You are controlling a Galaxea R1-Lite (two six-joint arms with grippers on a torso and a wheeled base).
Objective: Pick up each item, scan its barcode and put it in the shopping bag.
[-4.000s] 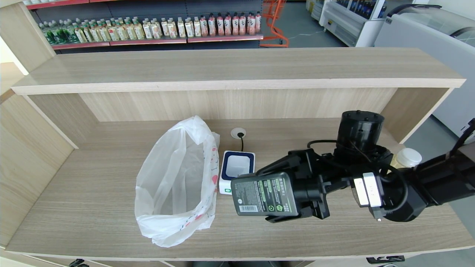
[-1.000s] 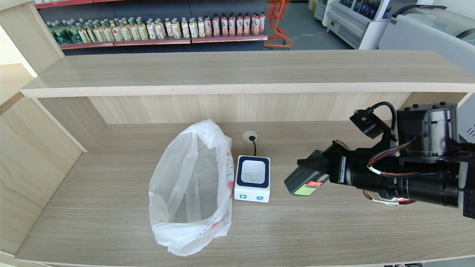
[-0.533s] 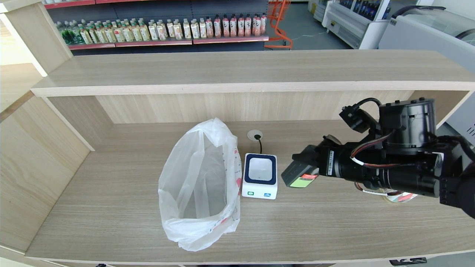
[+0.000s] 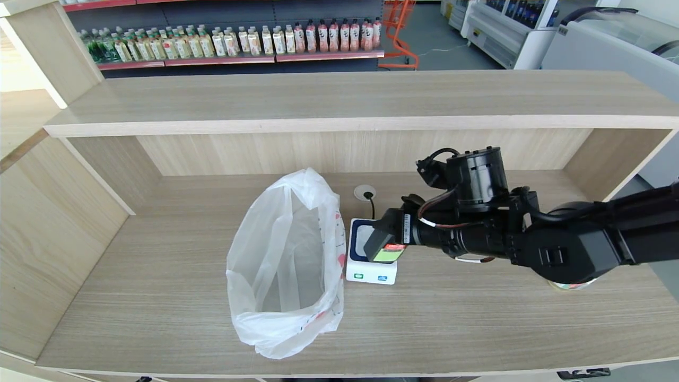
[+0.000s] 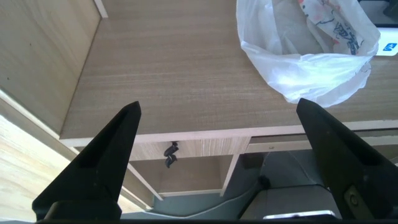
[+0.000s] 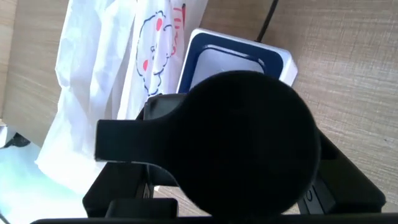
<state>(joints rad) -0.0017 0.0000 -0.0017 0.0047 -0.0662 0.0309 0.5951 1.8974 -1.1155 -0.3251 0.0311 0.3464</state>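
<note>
head view: right gripper [image 4: 391,239] is clamped on a dark pack [image 4: 383,249] with a green and red label. the pack is held off the counter [image 4: 159,297] right over the scanner [image 4: 371,275], covering part of its window. shopping bag [image 4: 286,254] stands open just beside the scanner, on the robot's left of it. my read is that the scan step is in hand: item picked and presented, not yet bagged.

next move, as i judge it: once the read registers, carry the pack sideways over the bag rim and release above the opening. the bag is thin film with a slack mouth, so come in from above. dragging the near wall could fold it shut. if there's no read, tilt or turn the pack over the window.

left gripper [image 5: 217,109] hangs at the counter's front edge, fingers spread wide, nothing in it.

hard to make out:
- the pack's underside is hidden, so i can't tell whether the barcode faces the window.
- finger contact on the pack is masked by the wrist. grip is judged from the pack hanging in air.
- in the right wrist view a dark round shape sits close to the lens, and i can't tell if it's pack or gripper. the scanner [image 6: 205,56] and shopping bag [image 6: 124,74] edge past it.
- a jar [image 4: 570,285] sits under the right arm, mostly covered.
</note>
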